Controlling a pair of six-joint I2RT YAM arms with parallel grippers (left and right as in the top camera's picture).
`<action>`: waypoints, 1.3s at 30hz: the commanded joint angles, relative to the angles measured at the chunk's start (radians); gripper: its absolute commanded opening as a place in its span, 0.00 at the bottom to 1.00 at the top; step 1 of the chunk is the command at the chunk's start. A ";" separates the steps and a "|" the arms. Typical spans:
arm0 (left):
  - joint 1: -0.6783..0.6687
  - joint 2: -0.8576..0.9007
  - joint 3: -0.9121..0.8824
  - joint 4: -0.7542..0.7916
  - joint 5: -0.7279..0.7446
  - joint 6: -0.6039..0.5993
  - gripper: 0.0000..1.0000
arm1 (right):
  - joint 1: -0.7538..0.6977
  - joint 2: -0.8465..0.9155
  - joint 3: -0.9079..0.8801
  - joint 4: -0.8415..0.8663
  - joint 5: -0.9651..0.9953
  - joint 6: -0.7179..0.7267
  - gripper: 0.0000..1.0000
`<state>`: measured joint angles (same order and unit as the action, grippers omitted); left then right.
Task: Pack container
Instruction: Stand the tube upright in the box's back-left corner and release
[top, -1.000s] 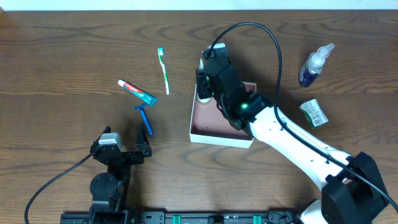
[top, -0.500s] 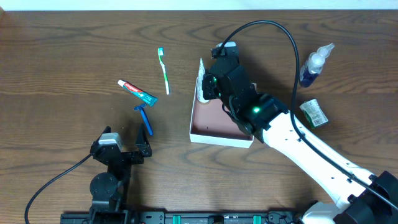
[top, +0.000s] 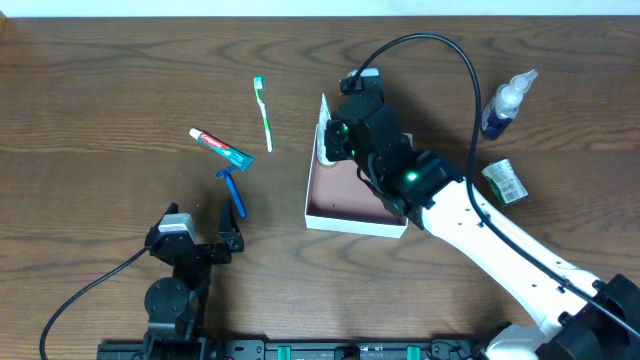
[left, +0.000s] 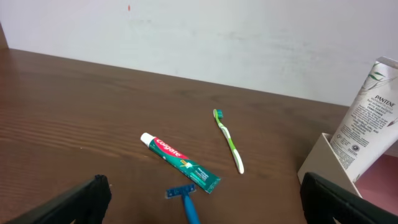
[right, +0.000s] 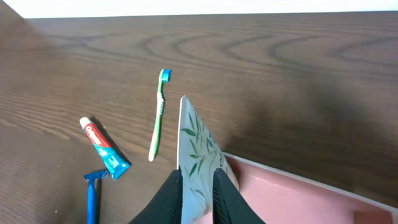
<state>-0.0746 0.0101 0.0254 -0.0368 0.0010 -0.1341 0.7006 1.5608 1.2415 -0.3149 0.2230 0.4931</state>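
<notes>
- The square, shallow, open-top container (top: 355, 226) sits near the middle of the dark wooden table (top: 100, 100), under the right arm.
- Its outer walls are white and its inside is a dull pinkish-brown. The floor shows bare where the arm does not cover it.
- The right gripper (right: 198, 193) is beside a white plastic tube (right: 196, 146) with a green leaf print.
- The tube stands tilted, with its lower end inside the container at the far-left corner.
- The left gripper (top: 203, 232) hangs near the front edge of the table, well apart from the container. Its fingers are spread wide and hold nothing.
- Left of the container lie a green-and-white toothbrush (top: 264, 113), a red, white and green toothpaste tube (top: 220, 148) and a blue razor (top: 233, 190).
- Right of the container are a blue spray bottle (top: 505, 105) and a small green packet (top: 504, 182).
</notes>
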 joint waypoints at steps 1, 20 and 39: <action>0.003 -0.006 -0.021 -0.037 -0.009 -0.001 0.98 | 0.008 0.020 0.016 -0.010 -0.003 0.018 0.13; 0.003 -0.006 -0.021 -0.037 -0.009 -0.002 0.98 | 0.008 0.029 0.016 -0.056 -0.003 0.225 0.01; 0.003 -0.006 -0.021 -0.036 -0.009 -0.001 0.98 | 0.008 0.029 0.016 -0.035 -0.047 0.390 0.01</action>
<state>-0.0746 0.0101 0.0254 -0.0368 0.0006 -0.1341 0.7006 1.5799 1.2415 -0.3538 0.1783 0.7963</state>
